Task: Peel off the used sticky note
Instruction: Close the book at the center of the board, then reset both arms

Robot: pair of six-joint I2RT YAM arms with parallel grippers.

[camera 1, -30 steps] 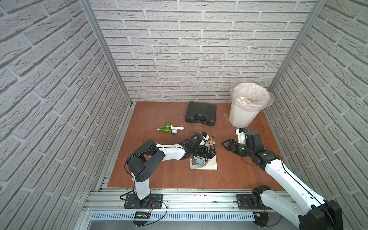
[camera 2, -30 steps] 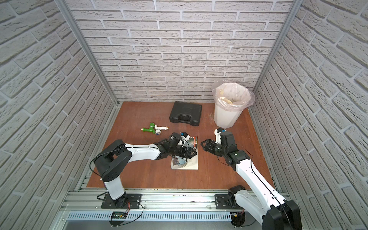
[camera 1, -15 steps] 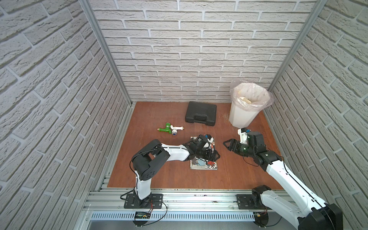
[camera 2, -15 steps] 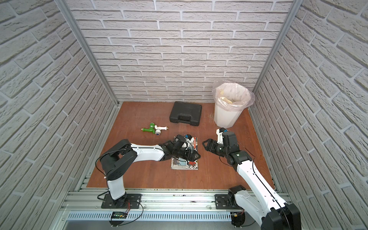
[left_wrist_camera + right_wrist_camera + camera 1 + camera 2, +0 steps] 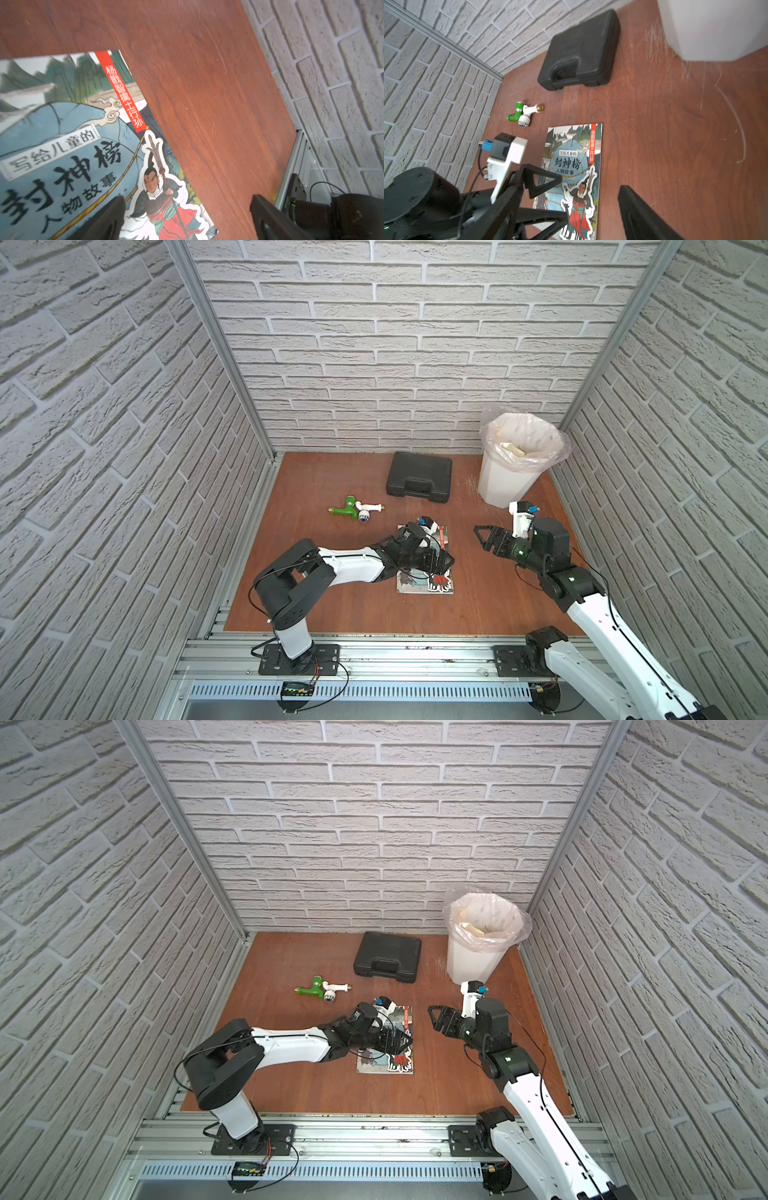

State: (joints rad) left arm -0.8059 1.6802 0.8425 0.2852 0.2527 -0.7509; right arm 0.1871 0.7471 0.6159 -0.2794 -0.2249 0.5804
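Black and spread wide, the left pincer [image 5: 188, 198] hangs low over the illustrated paperback picture book [image 5: 62, 135], one finger above its cover, the other above the reddish-brown wooden worktop [image 5: 207, 83]. The right pincer [image 5: 484, 538], likewise spread, sits apart from the book on its right. Farther back lie a green-and-white plastic tap [image 5: 351, 510], a closed black plastic case [image 5: 419, 477] and a white bin with a clear liner [image 5: 505, 485] holding pale yellow paper slips [image 5: 510, 447]; whether any is the used sticky note cannot be told.
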